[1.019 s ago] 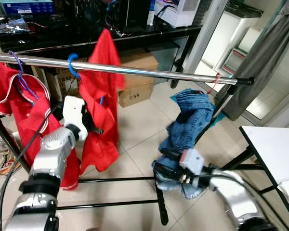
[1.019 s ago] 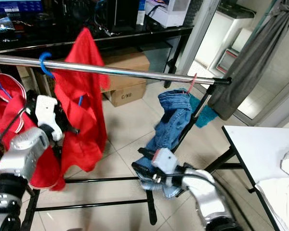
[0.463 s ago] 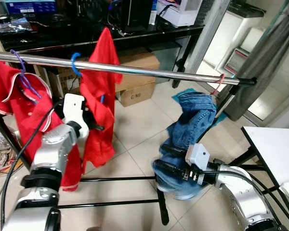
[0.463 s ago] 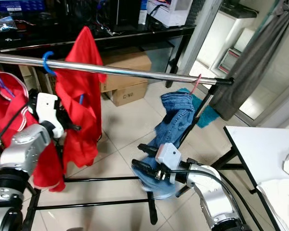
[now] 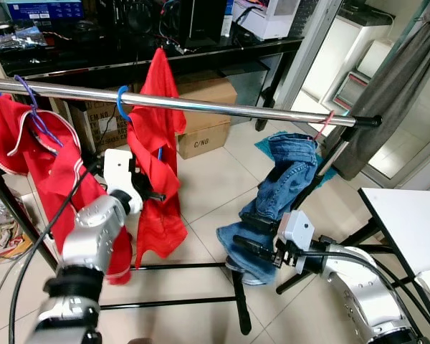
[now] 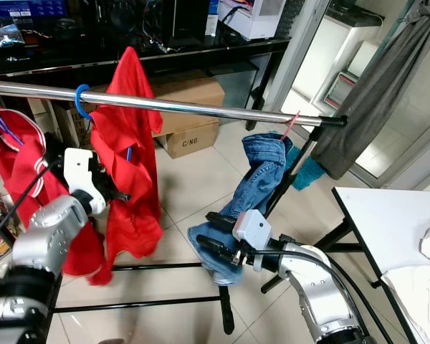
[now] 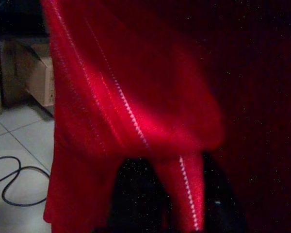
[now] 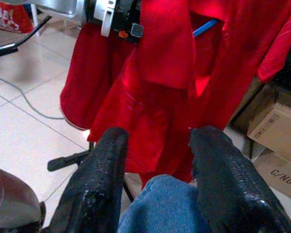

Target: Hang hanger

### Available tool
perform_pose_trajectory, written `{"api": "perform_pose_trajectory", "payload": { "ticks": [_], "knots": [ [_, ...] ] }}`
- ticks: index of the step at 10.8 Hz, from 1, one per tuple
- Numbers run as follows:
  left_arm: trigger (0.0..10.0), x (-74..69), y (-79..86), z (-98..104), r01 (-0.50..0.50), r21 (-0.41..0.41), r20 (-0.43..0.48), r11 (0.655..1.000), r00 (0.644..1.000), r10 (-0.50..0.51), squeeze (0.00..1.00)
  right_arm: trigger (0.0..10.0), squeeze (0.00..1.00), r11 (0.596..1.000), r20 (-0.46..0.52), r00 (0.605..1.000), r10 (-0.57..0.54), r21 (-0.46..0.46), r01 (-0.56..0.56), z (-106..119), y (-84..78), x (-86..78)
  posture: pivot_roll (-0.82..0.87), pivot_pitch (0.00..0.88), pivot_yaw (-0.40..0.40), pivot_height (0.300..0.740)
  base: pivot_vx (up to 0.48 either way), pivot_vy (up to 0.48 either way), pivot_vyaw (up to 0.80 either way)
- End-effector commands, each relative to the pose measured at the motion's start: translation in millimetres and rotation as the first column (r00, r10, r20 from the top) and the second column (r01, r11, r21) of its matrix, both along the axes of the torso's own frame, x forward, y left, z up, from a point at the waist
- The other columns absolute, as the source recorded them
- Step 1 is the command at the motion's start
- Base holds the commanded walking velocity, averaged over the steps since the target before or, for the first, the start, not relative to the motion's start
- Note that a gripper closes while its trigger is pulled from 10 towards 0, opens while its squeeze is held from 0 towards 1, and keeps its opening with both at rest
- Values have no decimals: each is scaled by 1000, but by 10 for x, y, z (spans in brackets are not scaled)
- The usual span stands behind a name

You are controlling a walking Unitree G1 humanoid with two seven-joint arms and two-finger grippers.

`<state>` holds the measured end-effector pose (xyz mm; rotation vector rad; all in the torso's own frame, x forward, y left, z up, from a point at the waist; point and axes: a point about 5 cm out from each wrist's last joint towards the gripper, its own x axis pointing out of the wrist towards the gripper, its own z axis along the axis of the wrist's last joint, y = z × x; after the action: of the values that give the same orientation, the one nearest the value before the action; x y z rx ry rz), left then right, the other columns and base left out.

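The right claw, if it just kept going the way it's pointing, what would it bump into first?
Probably the red shirt: beyond the right claw, past the jeans between its fingers, that shirt hangs straight ahead. Depth is hard to judge.

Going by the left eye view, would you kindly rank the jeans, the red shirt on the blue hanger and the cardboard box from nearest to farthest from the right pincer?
1. Jeans: at the right pincer itself, hanging from the rail's right end.
2. Red shirt: to the robot's left, on the blue hanger.
3. Cardboard box: farthest, on the floor behind the rail.
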<state>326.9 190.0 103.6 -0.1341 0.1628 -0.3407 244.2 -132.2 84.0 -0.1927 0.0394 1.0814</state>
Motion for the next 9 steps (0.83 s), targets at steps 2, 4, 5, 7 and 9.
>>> {"api": "perform_pose_trajectory", "payload": {
  "ticks": [2,4,5,7,9],
  "knots": [
    [10000,-33,-76,26,-9,-25,24,1000,1000,9,1000,10000,0,1000,16,1000,-22,-9,22,71,-74,33,179,0,-158,740,0,0,0],
    [10000,-53,-64,37,-76,66,67,995,995,72,1000,10000,0,1000,14,1000,-21,-9,22,77,-71,34,180,0,-158,740,0,0,0],
    [10000,-82,-67,13,-105,83,82,991,992,98,0,10000,0,1000,13,1000,-27,-8,27,76,-69,33,174,0,-152,740,0,0,0],
    [10000,-175,-157,-32,-103,134,120,986,989,87,0,10000,0,999,11,999,-33,-8,33,75,-84,19,170,0,-147,740,0,0,0],
    [10000,-337,-301,-92,-89,182,186,979,981,55,0,10000,0,999,4,999,-35,-11,35,65,-101,3,167,0,-140,740,0,0,0]
  ]
}}
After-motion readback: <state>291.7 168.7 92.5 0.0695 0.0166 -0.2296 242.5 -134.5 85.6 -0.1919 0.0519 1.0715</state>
